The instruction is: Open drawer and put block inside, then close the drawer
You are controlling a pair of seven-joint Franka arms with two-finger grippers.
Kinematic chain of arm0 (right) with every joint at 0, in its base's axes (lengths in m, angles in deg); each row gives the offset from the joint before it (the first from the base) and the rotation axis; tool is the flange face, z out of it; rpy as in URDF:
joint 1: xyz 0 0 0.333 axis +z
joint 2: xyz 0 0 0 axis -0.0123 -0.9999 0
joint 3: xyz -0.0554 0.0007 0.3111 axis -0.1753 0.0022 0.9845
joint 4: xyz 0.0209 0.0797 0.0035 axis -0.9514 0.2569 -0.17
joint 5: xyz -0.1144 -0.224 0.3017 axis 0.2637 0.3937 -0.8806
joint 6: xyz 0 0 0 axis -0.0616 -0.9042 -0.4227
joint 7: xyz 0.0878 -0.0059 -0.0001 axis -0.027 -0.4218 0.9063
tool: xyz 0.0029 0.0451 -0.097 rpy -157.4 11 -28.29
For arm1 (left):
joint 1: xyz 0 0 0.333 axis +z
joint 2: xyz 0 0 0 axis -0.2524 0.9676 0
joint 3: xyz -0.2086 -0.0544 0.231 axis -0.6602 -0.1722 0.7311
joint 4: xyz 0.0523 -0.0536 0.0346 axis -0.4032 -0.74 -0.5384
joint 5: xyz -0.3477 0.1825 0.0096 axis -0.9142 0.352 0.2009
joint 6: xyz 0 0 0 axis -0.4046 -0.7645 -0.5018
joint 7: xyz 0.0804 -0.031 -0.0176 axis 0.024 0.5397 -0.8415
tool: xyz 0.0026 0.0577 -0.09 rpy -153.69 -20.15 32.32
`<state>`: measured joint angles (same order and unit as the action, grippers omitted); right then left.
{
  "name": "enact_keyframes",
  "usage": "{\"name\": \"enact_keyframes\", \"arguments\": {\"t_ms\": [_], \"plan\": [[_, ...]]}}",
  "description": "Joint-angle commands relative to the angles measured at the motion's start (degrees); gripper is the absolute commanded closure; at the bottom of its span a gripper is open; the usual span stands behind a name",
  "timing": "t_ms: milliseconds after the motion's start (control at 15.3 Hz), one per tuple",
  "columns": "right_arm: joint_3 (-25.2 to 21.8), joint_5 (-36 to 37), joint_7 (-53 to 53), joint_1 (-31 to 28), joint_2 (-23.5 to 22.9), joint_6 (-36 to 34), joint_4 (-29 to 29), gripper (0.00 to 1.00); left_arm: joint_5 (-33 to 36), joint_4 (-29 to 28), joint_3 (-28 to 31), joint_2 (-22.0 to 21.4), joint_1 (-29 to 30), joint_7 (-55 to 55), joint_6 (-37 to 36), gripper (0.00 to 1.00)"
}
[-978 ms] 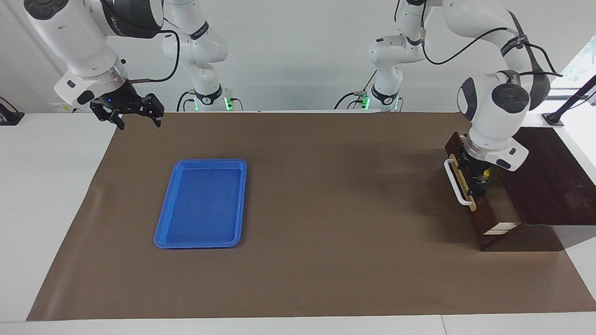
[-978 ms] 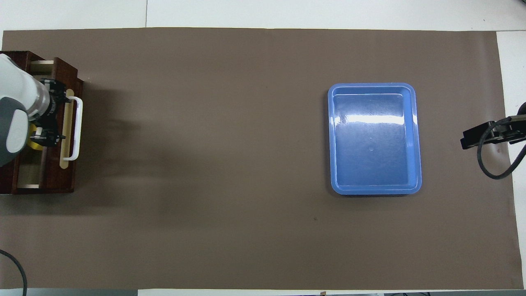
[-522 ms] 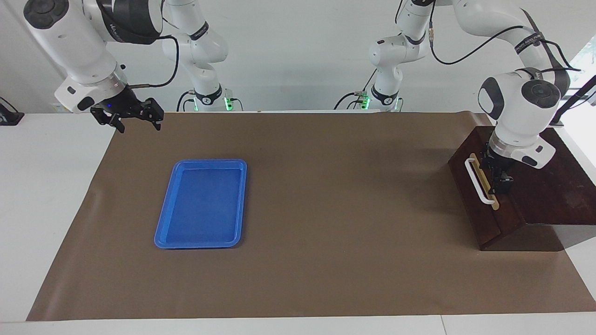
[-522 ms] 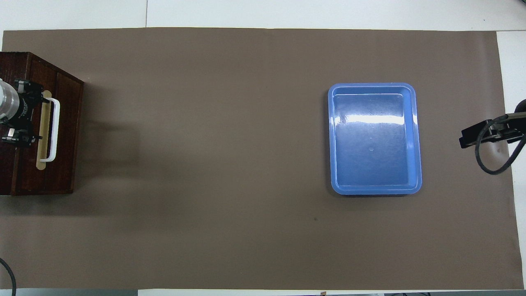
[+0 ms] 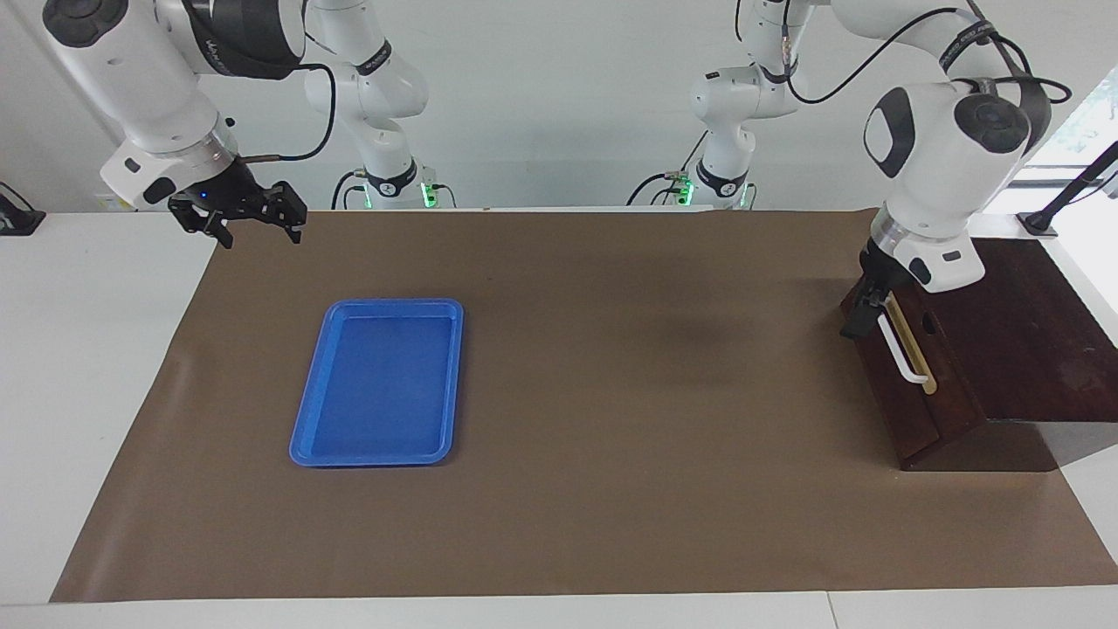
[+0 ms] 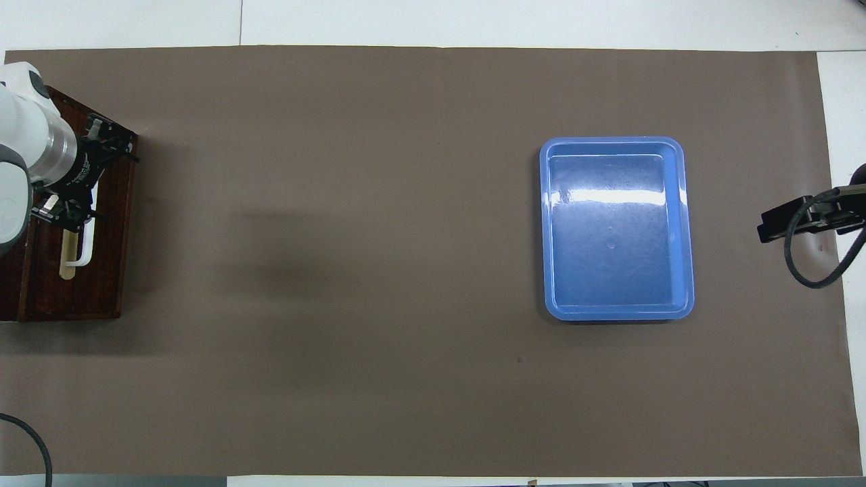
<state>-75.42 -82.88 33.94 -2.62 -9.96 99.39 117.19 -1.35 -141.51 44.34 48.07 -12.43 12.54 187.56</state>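
Observation:
The dark brown box's drawer (image 5: 928, 411) is pushed in flush, with its white bar handle (image 5: 903, 354) on the tan strip; it also shows in the overhead view (image 6: 108, 270). The yellow block is hidden. My left gripper (image 5: 859, 316) hangs just in front of the drawer, at the end of the handle nearer to the robots, and shows over the other end in the overhead view (image 6: 91, 177). My right gripper (image 5: 253, 225) is open and empty, waiting in the air over the mat's edge at the right arm's end; part of it shows in the overhead view (image 6: 778, 226).
A flat blue tray (image 5: 380, 384) lies empty on the brown mat (image 5: 611, 367) toward the right arm's end, also in the overhead view (image 6: 616, 230). The box stands at the mat's edge at the left arm's end.
One second ago the drawer stood open with the yellow block and my left gripper in it. The drawer is now shut, and the left gripper has moved to the front of the handle.

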Motion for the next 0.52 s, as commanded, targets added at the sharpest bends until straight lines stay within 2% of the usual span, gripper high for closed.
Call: {"name": "enact_keyframes", "arguments": {"t_ms": [0,130,261,457], "plan": [[0.2,0.9,-0.3,0.0,0.5,0.8,0.2,0.0,-2.7,-0.3,0.6,-2.7,0.2,18.4,-7.0,0.0],[0.2,0.9,-0.2,-0.3,0.6,0.7,0.3,0.0,-2.7,-4.1,0.6,-6.5,1.1,27.1,-7.5,0.0],[0.2,0.9,-0.2,-0.4,0.5,0.8,0.2,0.0,-2.3,-4.0,0.6,-6.5,1.4,31.9,-8.7,0.0],[0.2,0.9,-0.2,-0.5,0.5,0.7,0.2,0.0,-1.9,-2.7,-0.2,-6.4,1.4,32.7,-10.9,0.0]]}}
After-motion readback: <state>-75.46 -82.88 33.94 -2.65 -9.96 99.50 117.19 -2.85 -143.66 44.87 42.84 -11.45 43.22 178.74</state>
